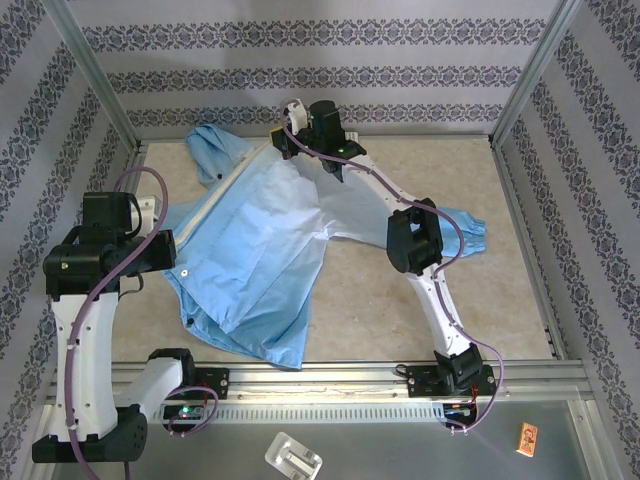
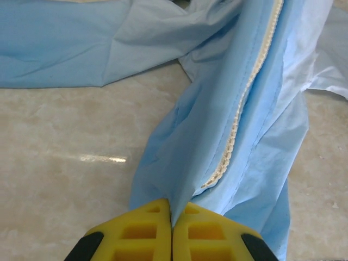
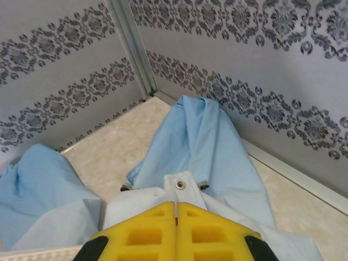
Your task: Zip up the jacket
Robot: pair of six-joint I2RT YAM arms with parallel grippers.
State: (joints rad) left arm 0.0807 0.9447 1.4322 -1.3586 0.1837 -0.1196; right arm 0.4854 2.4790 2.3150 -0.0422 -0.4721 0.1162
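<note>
The light-blue jacket (image 1: 262,250) is held partly off the table, hood (image 1: 215,150) toward the back wall. Its pale zipper strip (image 2: 239,109) runs away from my left gripper (image 2: 172,215), whose yellow fingers are shut on a fold of blue fabric just beside the strip's lower end. In the top view that gripper (image 1: 165,246) sits at the jacket's left edge. My right gripper (image 3: 176,209) is shut on the whitish flap with a metal snap (image 3: 180,185) at the jacket's top, the hood (image 3: 201,136) lying beyond it. From above, it (image 1: 284,140) is near the back wall.
Patterned walls and metal frame posts (image 1: 90,70) enclose the table. One sleeve (image 1: 468,222) stretches right under the right arm. A metal rail (image 1: 350,375) runs along the near edge, with a silver part (image 1: 293,458) and a small orange item (image 1: 527,437) beyond it.
</note>
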